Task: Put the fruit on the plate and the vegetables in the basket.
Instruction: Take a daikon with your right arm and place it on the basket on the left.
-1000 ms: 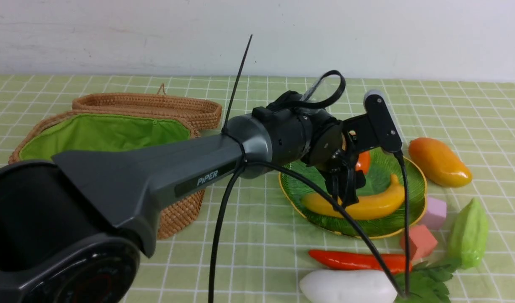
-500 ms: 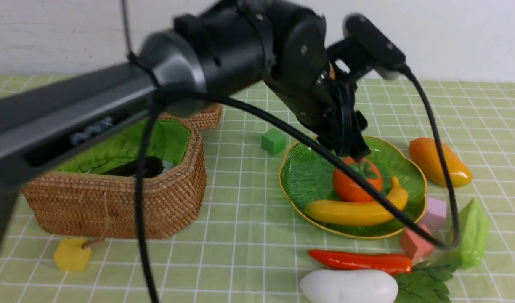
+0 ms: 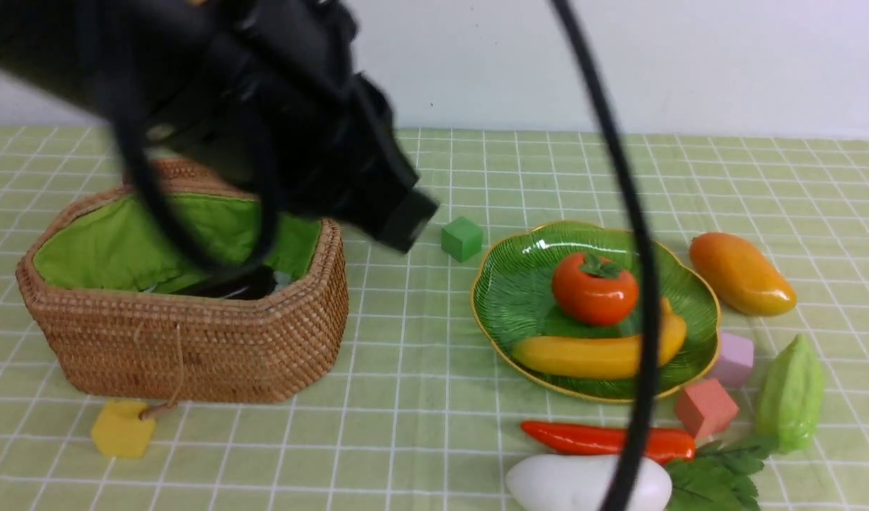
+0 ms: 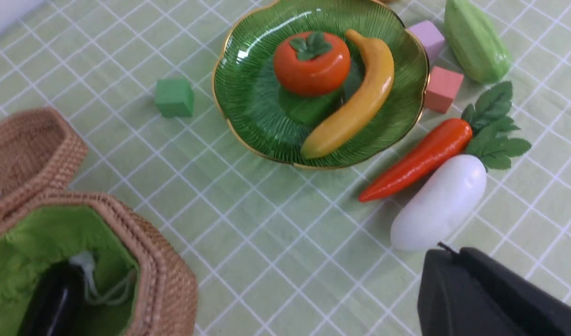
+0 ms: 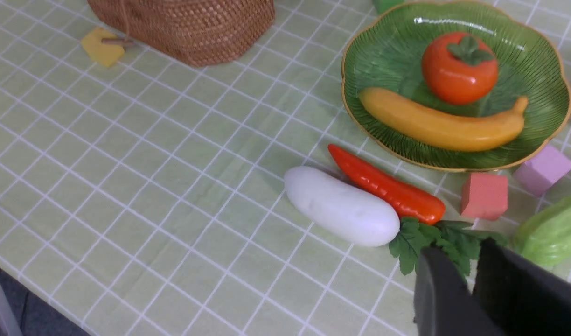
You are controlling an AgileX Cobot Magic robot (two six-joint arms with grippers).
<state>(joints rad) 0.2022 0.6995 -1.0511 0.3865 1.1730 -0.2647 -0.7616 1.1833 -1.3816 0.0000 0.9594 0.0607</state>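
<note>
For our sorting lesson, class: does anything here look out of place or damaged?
Nothing looks spilled or damaged. The mango is the one fruit out of place: it lies on the cloth beside the plate, while the persimmon and banana are on it.

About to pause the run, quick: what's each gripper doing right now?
Left gripper: shut, holding nothing.
Right gripper: slightly open, holding nothing.
</note>
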